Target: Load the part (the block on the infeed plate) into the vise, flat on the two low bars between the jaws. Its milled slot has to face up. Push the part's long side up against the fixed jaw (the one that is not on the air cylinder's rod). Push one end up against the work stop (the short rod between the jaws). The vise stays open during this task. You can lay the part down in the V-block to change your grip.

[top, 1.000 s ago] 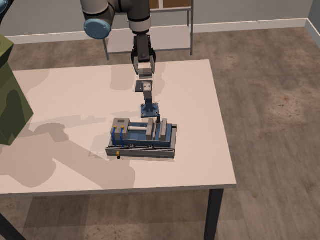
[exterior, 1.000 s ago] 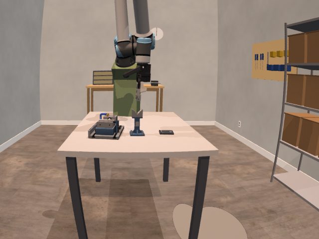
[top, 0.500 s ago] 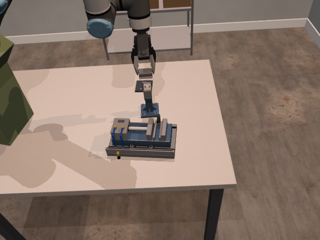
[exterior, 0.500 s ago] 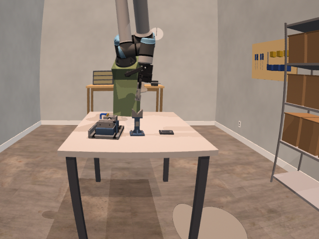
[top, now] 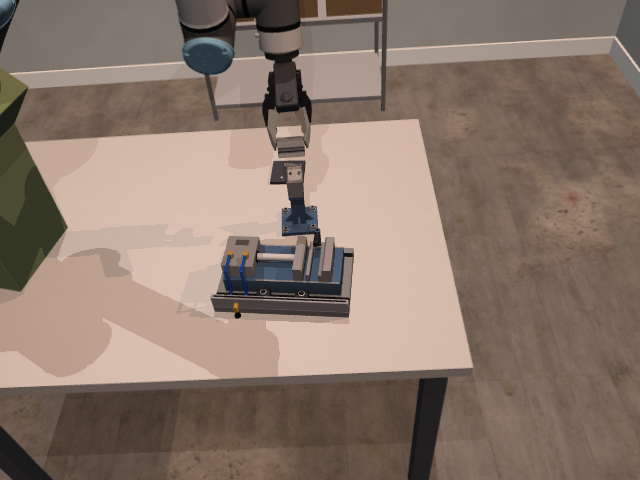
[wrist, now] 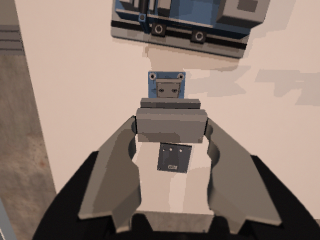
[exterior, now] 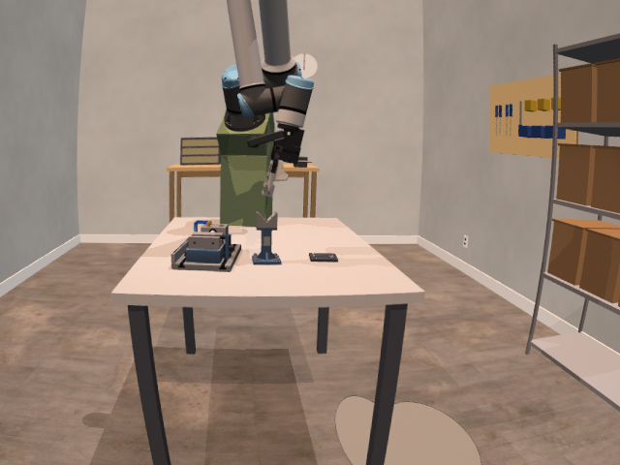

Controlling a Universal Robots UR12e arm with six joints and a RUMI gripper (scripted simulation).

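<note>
Arm [top: 279, 36] [exterior: 295, 102] [wrist: 171, 222] reaches down from above, pincer [top: 290, 140] [exterior: 268, 191] [wrist: 169, 117] tilted, narrowed onto grey block [top: 291, 146] [exterior: 267, 188] [wrist: 171, 126], block held in air above pale table [top: 387, 310] [exterior: 270, 285] [wrist: 75, 125]; exterior view, left to right: vise [top: 315, 286] [exterior: 204, 254] [wrist: 197, 15] on table, V-topped stand [top: 296, 190] [exterior: 266, 238] [wrist: 168, 90], dark plate [top: 278, 173] [exterior: 323, 257] [wrist: 174, 157] lying flat, then, off table, metal shelf [top: 384, 62] [exterior: 552, 150] with brown boxes [exterior: 575, 174] by grey wall

Your gripper [top: 290, 138] [exterior: 268, 188] [wrist: 169, 117] is tilting: in the exterior view it's going from near-upright to a clear lean, its upper end swinging right while the fingertips are barely shifting, dropping only slightly. The part [top: 291, 147] [exterior: 267, 191] [wrist: 171, 126] is tipping along with it, pinched between the fingers. You're also seeing the upper wrist housing [exterior: 295, 102] moving right and leaning over in that view. From the top, you're getting the blue joint cap [top: 208, 55] sliding right, bit by bit across the frames.
</note>
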